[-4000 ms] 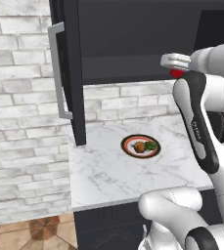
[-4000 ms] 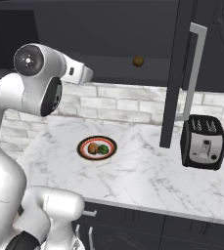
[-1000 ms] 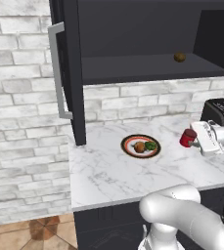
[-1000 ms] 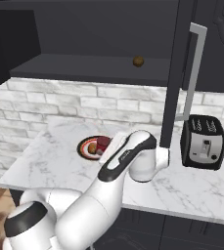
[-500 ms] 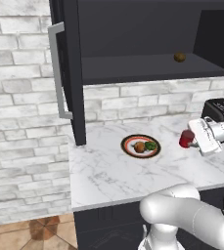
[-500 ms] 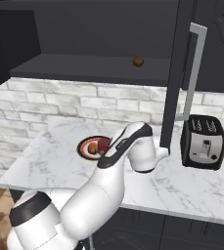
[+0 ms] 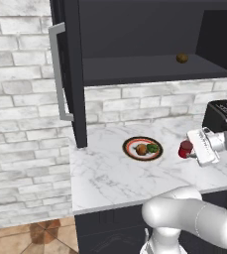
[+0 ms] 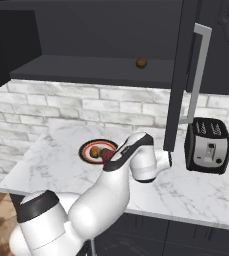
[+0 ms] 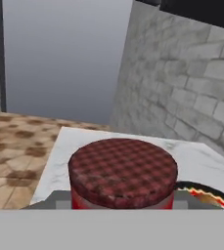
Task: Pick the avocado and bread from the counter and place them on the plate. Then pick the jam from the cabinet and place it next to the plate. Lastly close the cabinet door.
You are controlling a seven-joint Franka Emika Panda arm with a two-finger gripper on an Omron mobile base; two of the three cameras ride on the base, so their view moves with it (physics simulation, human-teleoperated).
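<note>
The red jam (image 7: 184,148) jar hangs just over the white marble counter (image 7: 100,173), a short way right of the plate (image 7: 129,148). My gripper (image 7: 190,150) is shut on it from the right side. On the plate lie the orange-brown bread (image 7: 141,149) and the dark-green avocado (image 7: 153,147). In the hand view the jam's checked lid (image 9: 123,168) sits close in front, with the plate rim (image 9: 206,195) at its lower right. From the right base view my arm covers most of the jam (image 8: 107,155) beside the plate (image 8: 84,150). The cabinet door (image 7: 70,74) stands open.
A dull brown ball (image 7: 182,58) rests on the cabinet shelf (image 7: 135,69). A black toaster (image 8: 207,145) stands at the counter's right, behind my hand. The right-hand door (image 8: 178,75) with its silver handle (image 8: 198,70) also hangs open over the counter. A brick wall backs the counter.
The gripper has come down from the cabinet shelf with the jam. Over the last second it sank a little lower and slightly toward the plate.
</note>
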